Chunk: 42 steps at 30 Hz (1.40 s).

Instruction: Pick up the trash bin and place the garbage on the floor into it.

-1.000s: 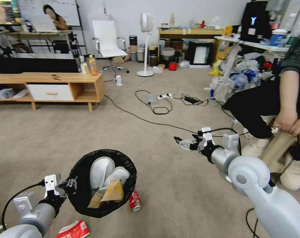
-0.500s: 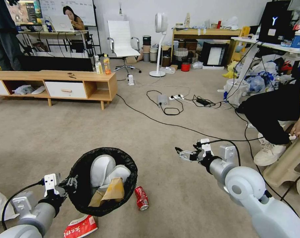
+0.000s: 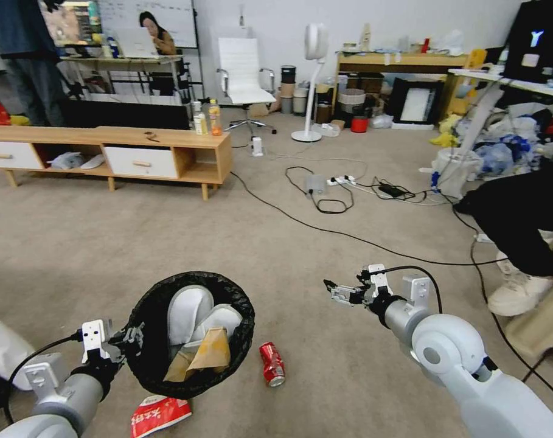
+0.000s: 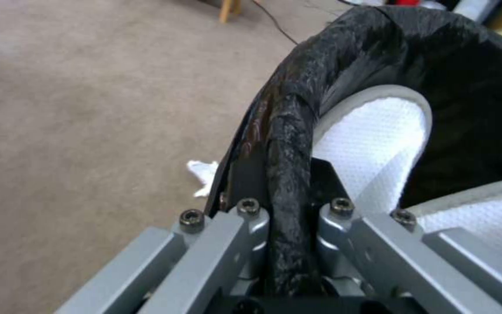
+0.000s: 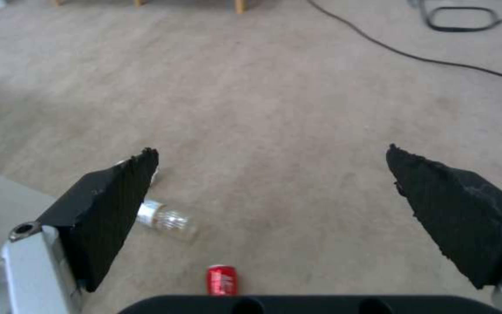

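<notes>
We hold the small round trash bin lined with crinkled black plastic (image 3: 191, 334) off the beige short-pile carpet (image 3: 166, 237) at near left, our left gripper (image 3: 125, 338) clamped on its bag-wrapped rim. Inside the bin lie two white padded slippers (image 3: 190, 313) and a brown paper bag (image 3: 206, 353). A crushed red drinks can (image 3: 272, 364) lies on the carpet just right of the bin, and a red-and-white wrapper (image 3: 160, 415) lies near its front edge. A small clear bottle (image 5: 167, 219) rests on the carpet beyond the can in our right wrist view. Our right gripper (image 3: 337, 291) hangs above the carpet right of the can, its black pads (image 5: 111, 205) spread wide apart and holding nothing.
</notes>
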{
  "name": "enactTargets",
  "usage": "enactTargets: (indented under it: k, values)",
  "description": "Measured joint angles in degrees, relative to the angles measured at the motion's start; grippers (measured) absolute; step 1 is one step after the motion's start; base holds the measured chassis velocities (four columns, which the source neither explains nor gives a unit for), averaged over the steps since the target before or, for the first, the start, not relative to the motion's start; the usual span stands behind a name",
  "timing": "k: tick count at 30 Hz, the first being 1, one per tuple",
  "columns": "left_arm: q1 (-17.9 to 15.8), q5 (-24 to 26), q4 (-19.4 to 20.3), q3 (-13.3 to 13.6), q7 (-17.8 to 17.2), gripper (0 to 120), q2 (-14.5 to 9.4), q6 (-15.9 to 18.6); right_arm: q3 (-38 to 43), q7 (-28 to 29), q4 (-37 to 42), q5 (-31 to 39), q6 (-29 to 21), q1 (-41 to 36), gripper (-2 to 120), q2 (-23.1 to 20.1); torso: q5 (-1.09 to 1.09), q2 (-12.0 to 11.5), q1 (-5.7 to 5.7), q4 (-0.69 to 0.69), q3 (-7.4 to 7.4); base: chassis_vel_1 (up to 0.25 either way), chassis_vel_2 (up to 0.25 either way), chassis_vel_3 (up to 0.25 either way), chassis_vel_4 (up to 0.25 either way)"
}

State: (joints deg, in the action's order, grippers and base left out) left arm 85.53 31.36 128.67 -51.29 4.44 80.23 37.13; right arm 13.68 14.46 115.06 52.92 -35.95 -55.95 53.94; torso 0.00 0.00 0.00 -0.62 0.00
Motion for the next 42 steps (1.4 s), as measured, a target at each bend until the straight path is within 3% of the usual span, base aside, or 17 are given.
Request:
enactTargets:
  k: [27, 35, 42]
  values:
    - [-0.5, -0.5, 0.4, 0.4, -0.7, 5, 0.4, -0.5, -1.1, 0.0, -0.8, -0.2, 0.2, 0.4, 100, 0.6, 0.00, 0.0, 0.00, 0.00, 0.00, 0.040, 0.041, 0.038, 0.036]
    - [-1.4, 1.2, 0.1, -1.6, -1.0, 5, 0.1, -0.2, -4.3, 0.1, -1.2, -1.4, 0.2, -0.7, 100, 0.5, 0.00, 0.0, 0.00, 0.00, 0.00, 0.000, 0.000, 0.000, 0.000]
    - [-1.8, 1.6, -0.1, -1.8, -1.2, 5, 0.0, -0.1, -6.9, 0.1, -2.2, -2.3, 0.2, -1.2, 100, 0.5, 0.00, 0.0, 0.00, -0.01, 0.00, 0.000, 0.000, 0.000, 0.000]
